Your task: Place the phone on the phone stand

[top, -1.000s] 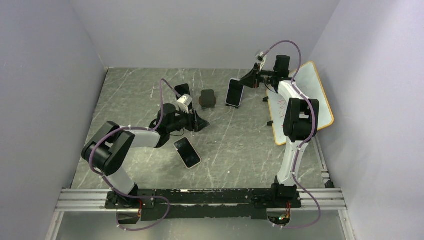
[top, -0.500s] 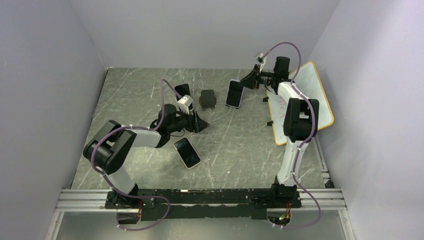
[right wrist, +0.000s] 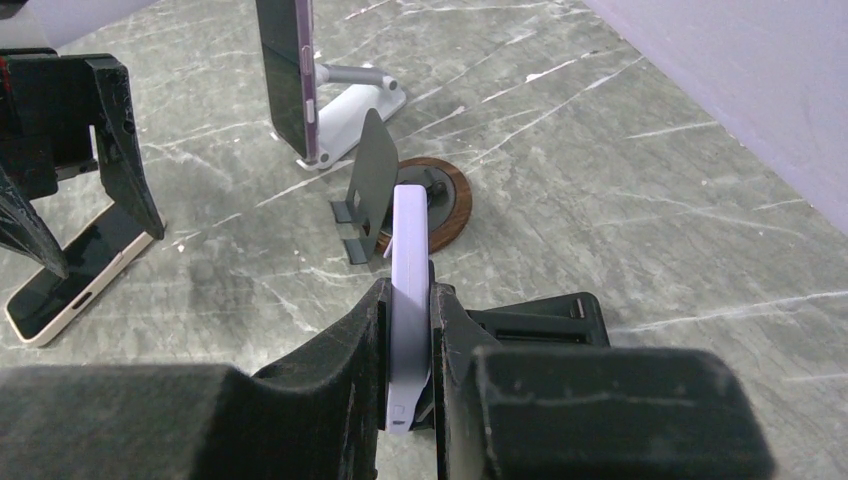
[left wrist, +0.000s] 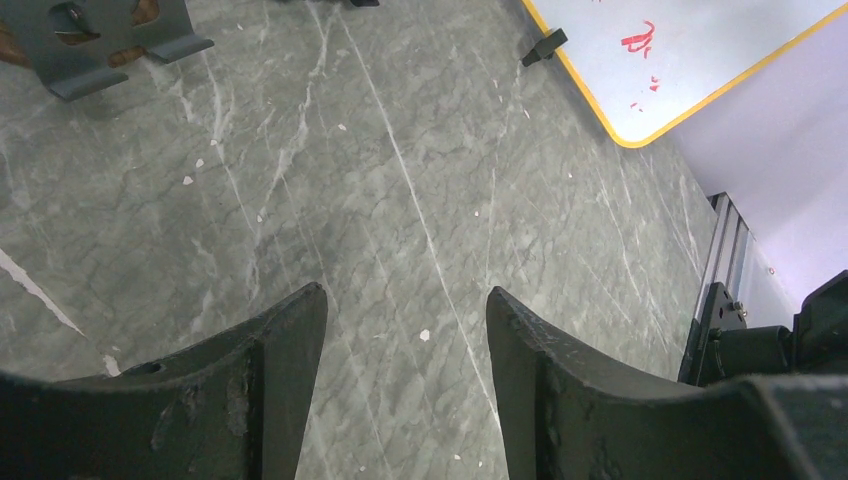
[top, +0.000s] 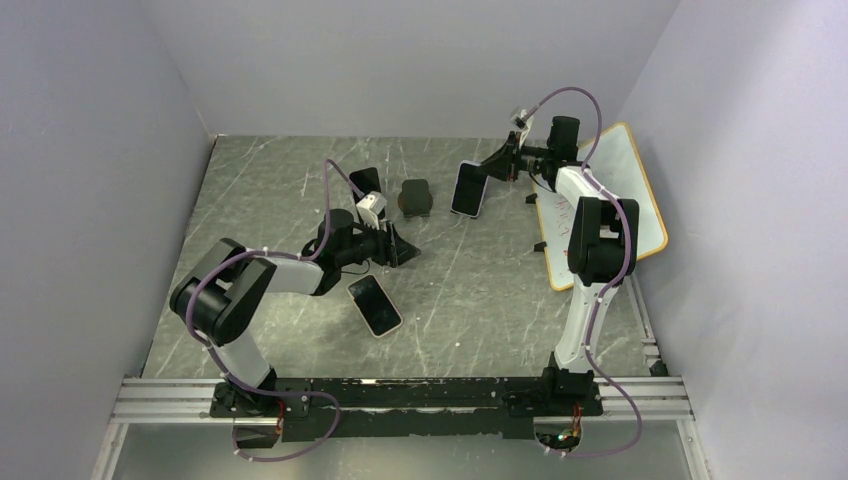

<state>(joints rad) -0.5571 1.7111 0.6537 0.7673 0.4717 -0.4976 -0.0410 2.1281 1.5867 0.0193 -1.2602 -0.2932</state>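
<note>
Right gripper [top: 497, 164], seen from above, holds a lilac phone [top: 468, 188] off the table, just right of the dark phone stand [top: 415, 197]. The left wrist view shows the left gripper [left wrist: 405, 295] spread, with only marble table [left wrist: 400, 180] between its fingers. The right wrist view alone shows the fingers pinching the phone's faces, with the stand just beyond.

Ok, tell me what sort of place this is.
Probably a lab robot test cell: plain walls box in a marble-look tabletop, the left arm and right arm stand on an aluminium rail, and a phone and phone stand are set out as props.
</note>
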